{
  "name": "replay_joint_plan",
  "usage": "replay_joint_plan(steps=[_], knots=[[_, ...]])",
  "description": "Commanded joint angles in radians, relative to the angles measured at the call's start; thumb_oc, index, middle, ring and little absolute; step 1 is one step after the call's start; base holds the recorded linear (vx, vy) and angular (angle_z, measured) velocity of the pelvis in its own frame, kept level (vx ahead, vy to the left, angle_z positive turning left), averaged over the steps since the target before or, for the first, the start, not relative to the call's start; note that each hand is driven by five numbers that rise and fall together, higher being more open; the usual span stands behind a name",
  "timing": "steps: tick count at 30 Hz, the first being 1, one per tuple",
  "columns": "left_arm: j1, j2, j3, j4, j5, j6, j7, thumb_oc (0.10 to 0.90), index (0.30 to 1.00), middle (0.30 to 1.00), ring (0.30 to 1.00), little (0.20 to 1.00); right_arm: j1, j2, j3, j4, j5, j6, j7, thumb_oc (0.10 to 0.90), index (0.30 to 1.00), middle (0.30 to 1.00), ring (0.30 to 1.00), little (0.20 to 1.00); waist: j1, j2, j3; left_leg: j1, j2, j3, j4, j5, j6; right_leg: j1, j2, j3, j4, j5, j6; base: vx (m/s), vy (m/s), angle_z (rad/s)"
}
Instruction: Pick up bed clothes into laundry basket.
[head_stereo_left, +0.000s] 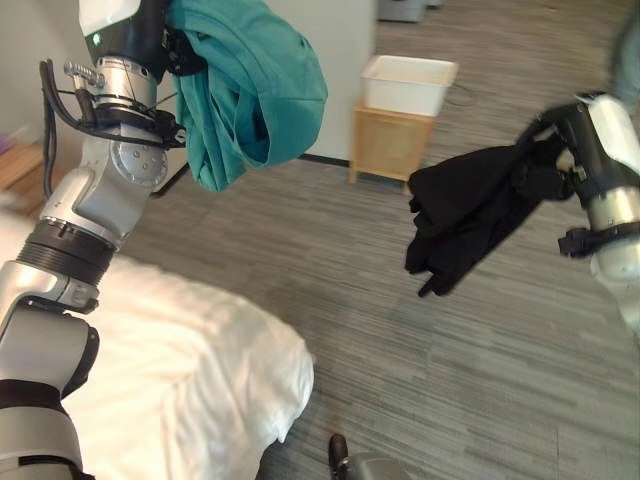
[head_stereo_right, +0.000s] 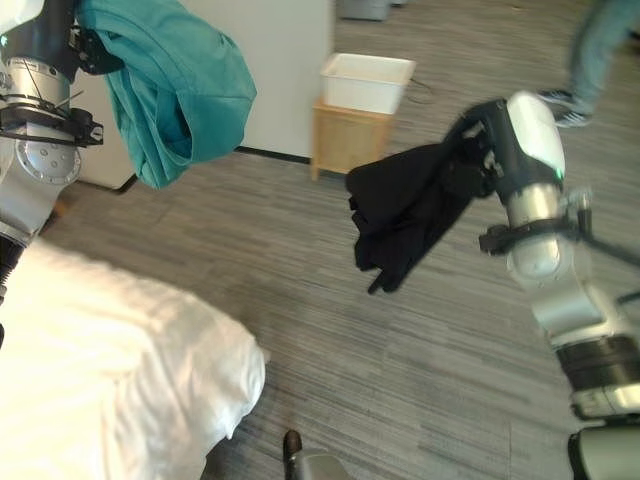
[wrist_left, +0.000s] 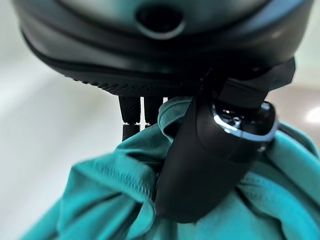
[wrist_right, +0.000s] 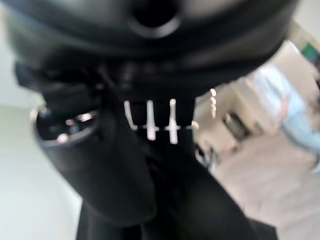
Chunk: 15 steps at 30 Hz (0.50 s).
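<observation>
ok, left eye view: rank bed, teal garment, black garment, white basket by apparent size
1. bed
2. teal garment, though it hangs nearer the camera
3. black garment
4. white basket, farthest away, so its rank is unsure

Head stereo pair looking down, sharing bed (head_stereo_left: 180, 370) and floor (head_stereo_left: 450, 380), wrist cameras close along each hand

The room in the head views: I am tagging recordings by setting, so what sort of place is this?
Probably a bedroom: a bed with white bedding, grey plank-patterned floor, and a white basket on a small wooden stand by the wall.
</observation>
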<state>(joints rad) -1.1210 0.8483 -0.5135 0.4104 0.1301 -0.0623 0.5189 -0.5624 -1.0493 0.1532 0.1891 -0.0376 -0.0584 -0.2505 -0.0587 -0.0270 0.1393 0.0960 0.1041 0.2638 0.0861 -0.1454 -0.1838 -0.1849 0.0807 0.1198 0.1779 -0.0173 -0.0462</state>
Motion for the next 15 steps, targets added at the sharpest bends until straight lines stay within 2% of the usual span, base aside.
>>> replay_joint_plan(steps=[1,2,3,4,5,6,7,9,10,12,13,14,15], knots=[[-0.131,-0.058,0.123,-0.085,-0.043,-0.082,0.11,0.417,0.326,0.326,0.326,0.326,-0.147,-0.034,-0.058,-0.082,-0.013,-0.058,-0.078,0.4,0.3,0.3,0.3,0.3,0.04,0.02,-0.105,-0.166,-0.067,0.018,-0.035,0.17,0.072,0.151,-0.076,0.126,-0.12,-0.045,0.241,0.38,-0.026,-1.57],[-0.106,-0.074,0.143,-0.118,-0.043,-0.087,0.116,0.416,0.324,0.324,0.324,0.324,-0.155,-0.013,-0.05,-0.084,-0.018,-0.061,-0.08,0.4,0.3,0.3,0.3,0.3,0.057,0.026,-0.096,-0.205,-0.092,0.006,-0.07,0.183,0.079,0.178,-0.062,0.145,-0.128,-0.062,0.247,0.39,0.037,-1.42],[-0.072,-0.11,0.169,-0.157,-0.046,-0.089,0.134,0.405,0.307,0.307,0.307,0.307,-0.197,0.003,-0.013,-0.077,-0.03,-0.062,-0.087,0.4,0.3,0.3,0.3,0.3,0.09,0.025,-0.085,-0.27,-0.107,0.006,-0.145,0.207,0.079,0.225,-0.059,0.18,-0.152,-0.089,0.26,0.4,0.037,-1.44],[-0.07,-0.109,0.172,-0.159,-0.046,-0.088,0.134,0.405,0.307,0.307,0.307,0.307,-0.204,0.003,-0.007,-0.074,-0.03,-0.063,-0.088,0.4,0.3,0.3,0.3,0.3,0.094,0.027,-0.085,-0.272,-0.104,0.012,-0.146,0.213,0.079,0.222,-0.057,0.187,-0.154,-0.083,0.26,0.5,0.091,-1.52],[-0.057,-0.138,0.175,-0.184,-0.071,-0.103,0.134,0.4,0.3,0.3,0.3,0.3,-0.26,0.022,0.046,-0.066,-0.03,-0.063,-0.089,0.4,0.3,0.3,0.3,0.3,0.11,0.03,-0.085,-0.296,-0.094,0.023,-0.165,0.203,0.083,0.254,-0.06,0.212,-0.166,-0.117,0.287,0.37,0.132,-1.6],[-0.041,-0.137,0.185,-0.197,-0.072,-0.103,0.131,0.4,0.3,0.3,0.3,0.3,-0.282,0.035,0.071,-0.06,-0.039,-0.063,-0.089,0.4,0.3,0.3,0.3,0.3,0.123,0.045,-0.094,-0.284,-0.084,0.032,-0.173,0.207,0.087,0.252,-0.062,0.218,-0.175,-0.126,0.294,0.39,0.139,-1.62],[-0.037,-0.137,0.189,-0.199,-0.072,-0.102,0.13,0.4,0.3,0.3,0.3,0.3,-0.285,0.036,0.076,-0.059,-0.039,-0.062,-0.09,0.4,0.3,0.3,0.3,0.3,0.127,0.046,-0.095,-0.283,-0.082,0.037,-0.173,0.205,0.087,0.252,-0.062,0.223,-0.175,-0.125,0.294,0.29,0.134,-1.56],[-0.05,-0.156,0.158,-0.214,-0.08,-0.094,0.121,0.4,0.3,0.3,0.3,0.3,-0.298,0.05,0.093,-0.079,-0.063,-0.057,-0.089,0.4,0.3,0.3,0.3,0.3,0.151,0.052,-0.113,-0.28,-0.057,0.061,-0.173,0.248,0.087,0.259,-0.078,0.188,-0.154,-0.139,0.293,0.35,0.111,-1.3],[-0.044,-0.163,0.154,-0.22,-0.079,-0.09,0.111,0.4,0.3,0.3,0.3,0.3,-0.291,0.058,0.091,-0.084,-0.067,-0.053,-0.083,0.4,0.3,0.3,0.3,0.3,0.155,0.046,-0.118,-0.27,-0.06,0.067,-0.173,0.237,0.091,0.258,-0.094,0.16,-0.128,-0.148,0.301,0.4,0.052,-0.86],[-0.017,-0.189,0.138,-0.216,-0.1,-0.083,0.092,0.4,0.3,0.3,0.3,0.3,-0.26,0.083,0.092,-0.095,-0.083,-0.042,-0.079,0.4,0.3,0.3,0.3,0.3,0.141,0.051,-0.118,-0.231,-0.046,0.061,-0.173,0.229,0.09,0.206,-0.091,0.134,0.054,-0.093,0.308,0.36,-0.017,-0.44],[-0.016,-0.186,0.139,-0.216,-0.1,-0.083,0.091,0.4,0.3,0.3,0.3,0.3,-0.262,0.085,0.094,-0.096,-0.084,-0.041,-0.08,0.4,0.3,0.3,0.3,0.3,0.144,0.057,-0.119,-0.238,-0.036,0.063,-0.173,0.238,0.088,0.192,-0.08,0.138,0.065,-0.088,0.308,0.33,0.005,-0.62],[-0.005,-0.185,0.122,-0.202,-0.132,-0.083,0.076,0.4,0.3,0.3,0.3,0.3,-0.303,0.098,0.136,-0.088,-0.087,-0.036,-0.076,0.4,0.3,0.3,0.3,0.3,0.111,0.088,-0.065,-0.192,0.01,0.052,-0.173,0.236,0.083,0.051,-0.068,0.123,0.276,-0.017,0.308,0.27,0.061,-0.63],[0.011,-0.175,0.135,-0.195,-0.149,-0.084,0.074,0.4,0.3,0.3,0.3,0.3,-0.323,0.103,0.159,-0.091,-0.091,-0.04,-0.077,0.4,0.3,0.3,0.3,0.3,0.11,0.098,-0.053,-0.182,0.031,0.064,-0.173,0.237,0.077,-0.016,-0.08,0.098,0.34,-0.032,0.308,0.42,0.101,-0.23]])
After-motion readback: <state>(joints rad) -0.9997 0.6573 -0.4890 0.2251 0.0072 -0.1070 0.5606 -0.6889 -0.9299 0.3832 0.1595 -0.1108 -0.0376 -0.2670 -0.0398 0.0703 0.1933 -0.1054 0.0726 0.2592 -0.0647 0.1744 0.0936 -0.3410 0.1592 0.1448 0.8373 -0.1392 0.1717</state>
